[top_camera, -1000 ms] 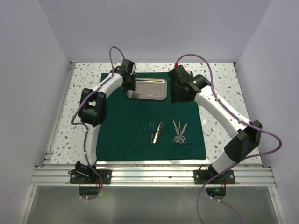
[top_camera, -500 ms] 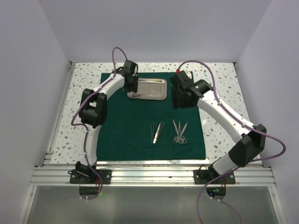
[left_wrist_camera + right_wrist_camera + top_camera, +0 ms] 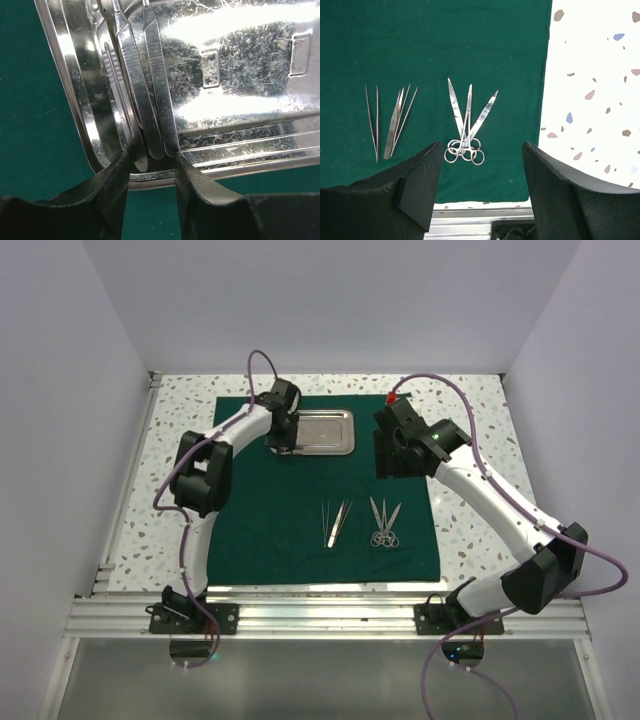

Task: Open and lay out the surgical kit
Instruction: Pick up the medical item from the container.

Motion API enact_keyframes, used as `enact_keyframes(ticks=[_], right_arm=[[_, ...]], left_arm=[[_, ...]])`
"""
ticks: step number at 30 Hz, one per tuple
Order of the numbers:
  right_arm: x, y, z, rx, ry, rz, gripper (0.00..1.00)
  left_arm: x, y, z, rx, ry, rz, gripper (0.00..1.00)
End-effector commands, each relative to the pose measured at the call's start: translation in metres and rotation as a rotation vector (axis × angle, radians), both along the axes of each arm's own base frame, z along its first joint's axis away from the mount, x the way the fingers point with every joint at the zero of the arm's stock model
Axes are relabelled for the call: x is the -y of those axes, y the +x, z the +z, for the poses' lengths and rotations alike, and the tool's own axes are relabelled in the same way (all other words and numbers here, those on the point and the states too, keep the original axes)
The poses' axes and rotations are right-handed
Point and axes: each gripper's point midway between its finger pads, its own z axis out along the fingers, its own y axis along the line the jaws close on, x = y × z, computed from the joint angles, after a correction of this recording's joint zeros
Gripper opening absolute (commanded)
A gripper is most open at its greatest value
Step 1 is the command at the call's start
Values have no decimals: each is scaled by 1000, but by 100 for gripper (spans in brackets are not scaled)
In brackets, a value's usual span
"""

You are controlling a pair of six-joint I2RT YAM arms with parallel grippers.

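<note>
At the left end of the steel tray [image 3: 330,432], on the green cloth [image 3: 270,510], our left gripper [image 3: 151,156] is part open around slim handles [image 3: 142,85]; our right gripper [image 3: 481,150] hangs open. We judge the handles must lift clear, then join the tweezers [image 3: 336,522] and scissors [image 3: 384,523].

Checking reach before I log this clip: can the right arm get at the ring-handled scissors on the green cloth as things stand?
Probably yes. The right gripper hangs open above the cloth, the ring-handled scissors lie uncovered apart from the tweezers, and the left gripper stands part open around steel handles in the tray.
</note>
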Motion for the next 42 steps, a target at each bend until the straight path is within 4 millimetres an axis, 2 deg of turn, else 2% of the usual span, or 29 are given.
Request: enact_keyframes(ticks=[1,8,12,18,21,25,31,34,42], right_arm=[[0,-6,5,11,34,-7,68],[0,-9,2,-11,34,-4,68],[0,-9,3,-12,30,-2,68],[0,-8,1,-18,27,-8,67],[1,-8,0,-19,23,-12,67],[1,-8,0,-20,22,-16,67],[1,-8,-1,-21,24,-23,67],[1,-9,-1,-20,27,-22,67],[-1,-11,-5,-31,41,-16,67]], left_arm=[[-12,-7,8,-3,33,34,45],[-8,-6,-11,-38,32,22,45],[-7,-7,-19,-57,22,18,41],[-9,-11,-25,-72,22,21,14],[-10,-10,-24,-71,21,21,5],[-11,-7,-16,-56,17,20,0],[-10,0,6,-20,16,10,0],[-9,4,24,13,8,8,0],[-6,14,100,127,-32,14,0]])
